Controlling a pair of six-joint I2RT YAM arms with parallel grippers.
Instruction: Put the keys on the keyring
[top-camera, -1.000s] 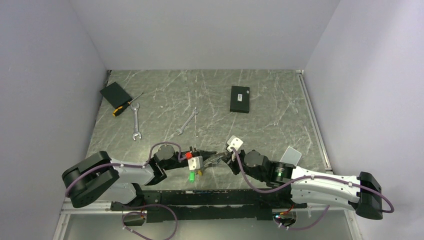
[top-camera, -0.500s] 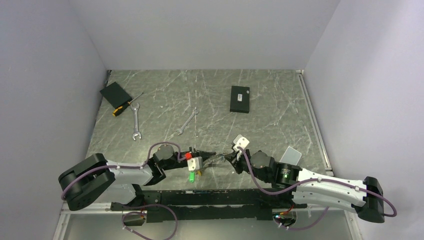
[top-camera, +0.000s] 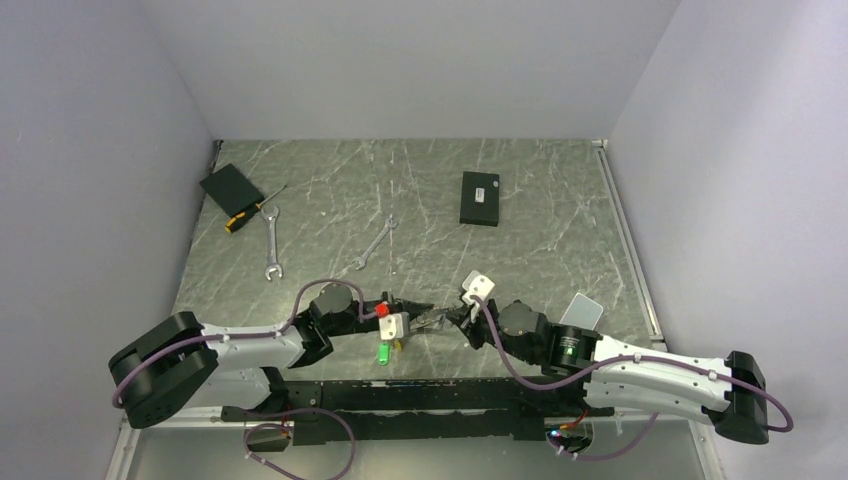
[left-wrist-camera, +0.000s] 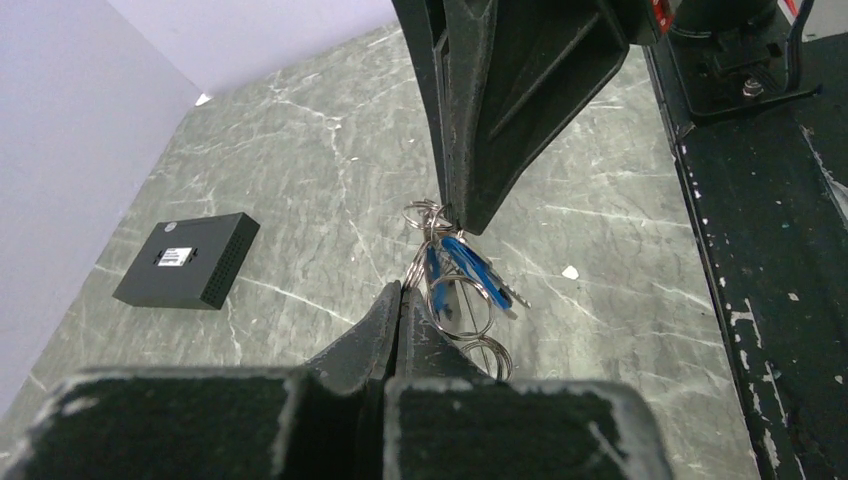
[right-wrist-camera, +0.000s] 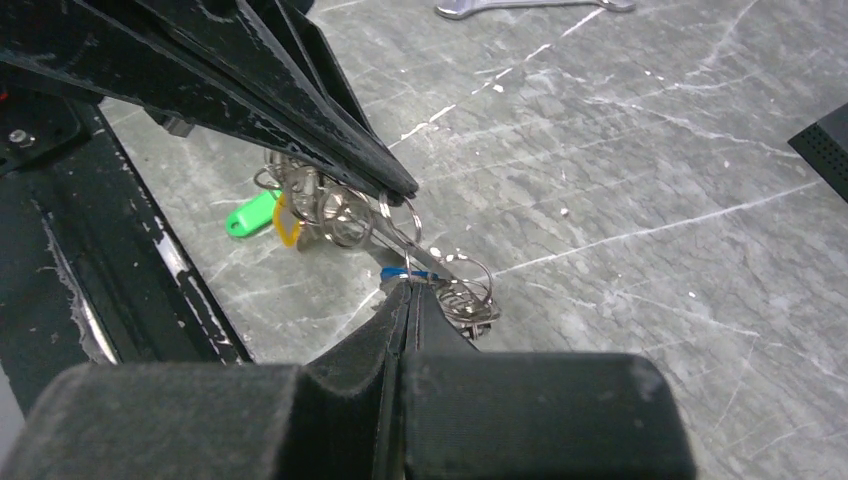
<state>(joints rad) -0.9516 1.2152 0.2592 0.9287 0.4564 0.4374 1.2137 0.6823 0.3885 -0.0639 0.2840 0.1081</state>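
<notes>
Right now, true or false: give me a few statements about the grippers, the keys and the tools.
1. The left gripper and right gripper are both shut at the key bunch. True.
2. The bunch includes a blue key. True.
3. The black box lies between the two wrenches. False: it lies to the right of both.
4. The left gripper holds the screwdriver. False: it lies beside the black pad, far left.

no legible text anywhere

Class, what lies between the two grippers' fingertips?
The keyring, with its silver loops and a blue key, spans from the left gripper to the right gripper. Both wrist views show it.
</notes>
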